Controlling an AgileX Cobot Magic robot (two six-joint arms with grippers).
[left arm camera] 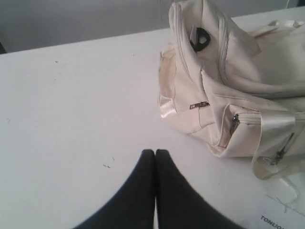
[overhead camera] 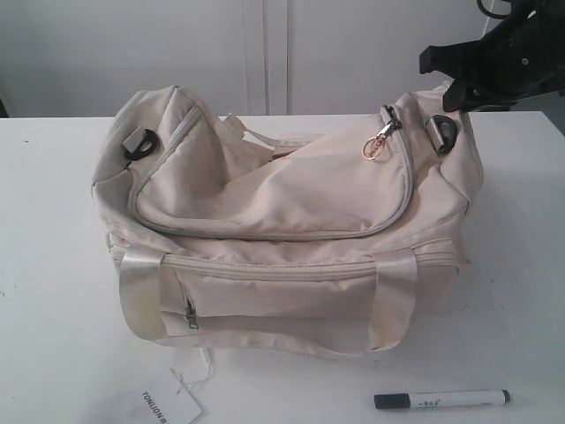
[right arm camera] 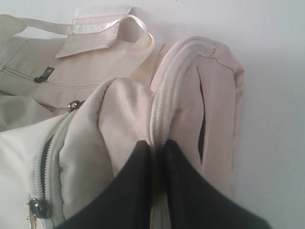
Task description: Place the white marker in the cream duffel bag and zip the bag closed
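The cream duffel bag (overhead camera: 291,221) sits mid-table with its gold ring pull (overhead camera: 374,147) at the right end of the curved top zipper. My right gripper (overhead camera: 456,91) is at the bag's right end. In the right wrist view it (right arm camera: 156,145) is shut on the raised zipper seam of the bag (right arm camera: 124,119). The white marker (overhead camera: 441,398) lies on the table in front of the bag's right corner, black cap to the left, apart from both grippers. My left gripper (left arm camera: 155,151) is shut and empty over bare table beside the bag's left end (left arm camera: 228,76).
A white paper hang tag (overhead camera: 168,408) on a string lies by the table's front edge below the bag; its corner (left arm camera: 279,217) shows in the left wrist view. Shiny strap handles (overhead camera: 141,296) hang over the front pocket. A pale wall stands behind the table.
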